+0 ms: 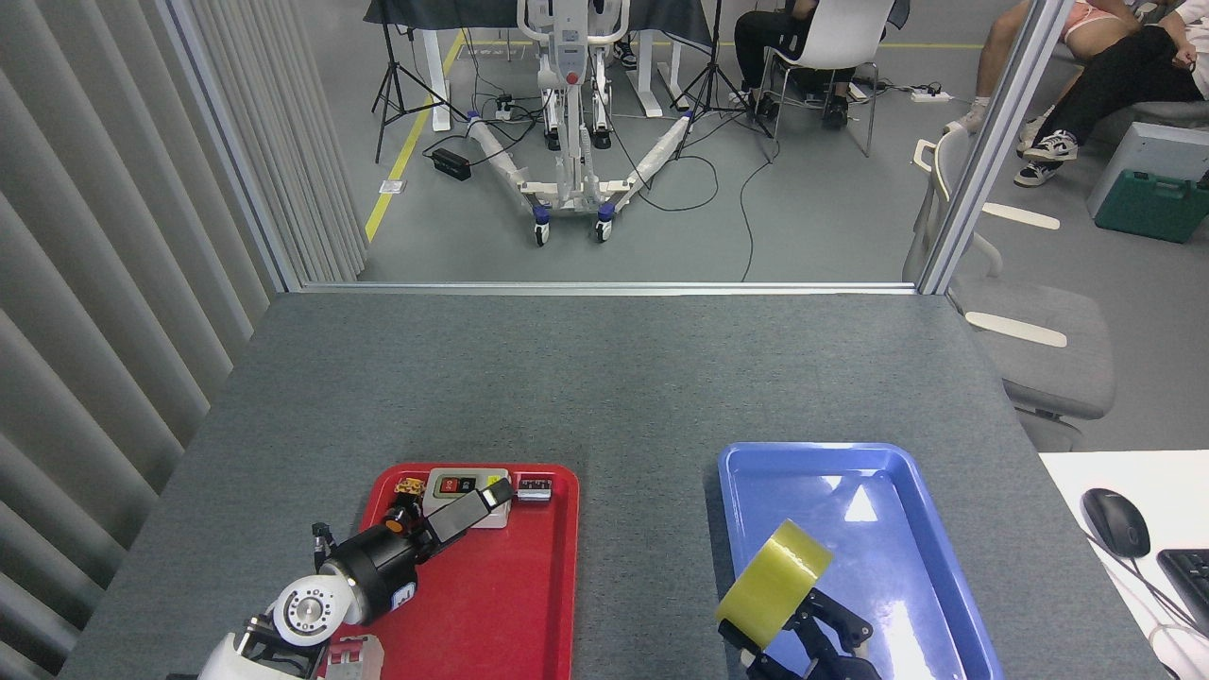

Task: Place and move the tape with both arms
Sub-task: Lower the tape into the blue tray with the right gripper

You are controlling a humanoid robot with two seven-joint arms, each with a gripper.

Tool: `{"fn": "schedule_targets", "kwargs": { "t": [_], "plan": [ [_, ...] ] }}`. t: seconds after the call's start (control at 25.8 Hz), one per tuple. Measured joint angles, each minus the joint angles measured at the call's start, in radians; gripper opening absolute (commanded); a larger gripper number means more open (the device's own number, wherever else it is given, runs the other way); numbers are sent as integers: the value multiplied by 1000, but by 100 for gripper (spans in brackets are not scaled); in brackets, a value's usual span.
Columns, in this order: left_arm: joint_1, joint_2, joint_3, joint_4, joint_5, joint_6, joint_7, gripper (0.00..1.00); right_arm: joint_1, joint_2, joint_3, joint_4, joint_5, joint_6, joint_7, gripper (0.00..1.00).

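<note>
The yellow tape [774,581] is tilted on edge above the near-left part of the blue tray [878,519]. My right gripper [791,631] comes up from the bottom edge and is shut on the roll's lower side, with black fingers [836,621] showing beside it. My left gripper [477,505] reaches up and right over the red tray [515,595], its tip well above the grey switch box [451,485]. Its fingers read as one dark bar, so open or shut is unclear. It holds nothing.
On the red tray's far end lie a small yellow-black button [406,491] and a small black part [534,488]. A white desk with a mouse [1115,521] and keyboard [1192,578] adjoins on the right. A slatted wall runs along the left.
</note>
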Motion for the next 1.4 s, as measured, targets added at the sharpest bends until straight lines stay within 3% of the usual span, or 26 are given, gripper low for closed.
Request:
{"fn": "schedule_targets", "kwargs": {
  "t": [0.12,0.23,0.35,0.5,0.62,0.85,1.05,1.13,1.2,1.24,1.4],
  "plan": [
    [40,36,-55,-37,-106,14,316,99,-17,-4,-23,-3,-8,32,112,0],
    [88,57,-87,-53,-301,42,662,99,-44,-7,-41,-7,-31,124,274,0],
    [119,60,-100,-55,-497,77,847,99,-88,-9,-48,-7,-45,231,470,0],
    [128,47,-114,-63,-784,108,827,99,-161,-9,-44,17,-53,338,718,0],
    [131,32,-116,-58,-905,118,756,99,-209,-8,-38,56,-57,383,870,0],
    [131,18,-110,-57,-943,123,712,100,-294,-4,12,134,-107,484,1120,0],
    [131,16,-109,-59,-943,122,714,100,-351,-1,62,198,-121,575,1196,0],
    [131,17,-104,-59,-940,121,720,100,-360,-1,70,214,-123,588,1206,29],
    [131,17,-91,-59,-934,141,727,100,-366,-1,74,224,-123,597,1208,73],
    [131,17,-87,-59,-931,153,729,100,-367,-1,76,229,-123,602,1210,100],
    [132,15,-79,-57,-919,196,734,100,-369,-2,80,236,-124,623,1200,100]
  ]
}}
